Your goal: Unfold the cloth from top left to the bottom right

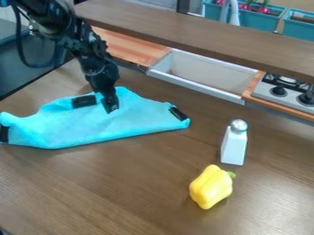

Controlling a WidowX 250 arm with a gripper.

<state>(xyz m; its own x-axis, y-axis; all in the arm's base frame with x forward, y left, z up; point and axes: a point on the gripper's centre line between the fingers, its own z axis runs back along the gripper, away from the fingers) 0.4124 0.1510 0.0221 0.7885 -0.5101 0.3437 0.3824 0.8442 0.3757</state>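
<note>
Brown wood-grain covers the worktop, and behind it a long brown ledge crosses in front of two teal planters. Between ledge and worktop sit a white sink basin and, to its right, a stove with dark knobs. A bright blue cloth lies on the left part of the worktop, wide and rumpled, its lower edge running fairly smoothly (three black patches show on it, one near the top and one at each side). The black arm comes in from the upper left, and its end effector points down at the cloth's upper middle; whether it is apart, together or clamped on fabric, I cannot tell. Well to the right, a white shaker with a silvery top stands upright, near a yellow pepper with a green stem.
</note>
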